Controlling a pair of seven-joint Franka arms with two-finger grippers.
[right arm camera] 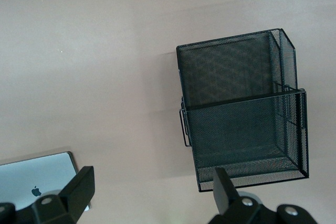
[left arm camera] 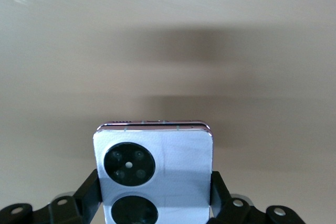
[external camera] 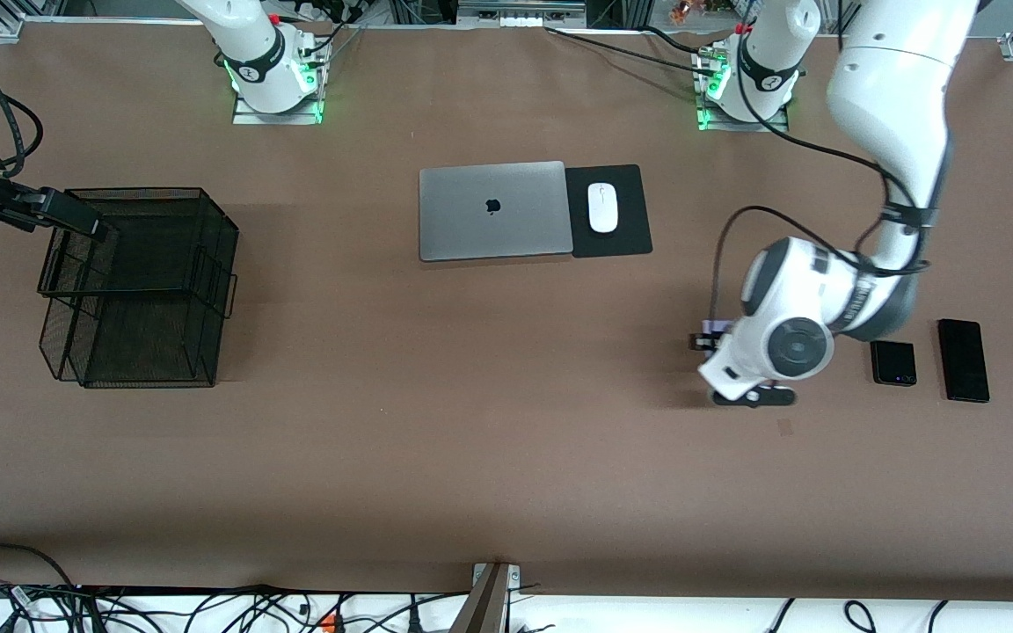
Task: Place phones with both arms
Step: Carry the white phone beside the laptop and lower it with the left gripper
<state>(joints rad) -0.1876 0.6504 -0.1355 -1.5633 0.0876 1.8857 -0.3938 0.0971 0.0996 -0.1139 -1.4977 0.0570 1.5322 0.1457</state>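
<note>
The lilac phone [left arm camera: 154,174] is clamped in the left gripper [left arm camera: 154,192], apparently lifted; it should be carried level toward the mesh basket [external camera: 139,286], where the right gripper [right arm camera: 152,190] waits wide open.

- The left arm's black two-finger gripper [external camera: 707,341] hangs low over the brown table [external camera: 471,457], toward that arm's end; a sliver of small lilac phone [external camera: 716,326] shows at it, though the white wrist covers the fingers.
- Just beside that wrist lies a small squarish black phone [external camera: 893,363]; past it, toward the table's end, is a long slim black slab phone [external camera: 964,360].
- The right arm's black gripper [external camera: 76,215] waits over the black wire-mesh basket [external camera: 142,290].
- A closed silver laptop [external camera: 495,210] and an oval white mouse [external camera: 602,207] on a black mat [external camera: 630,230] lie between the two grippers.
</note>
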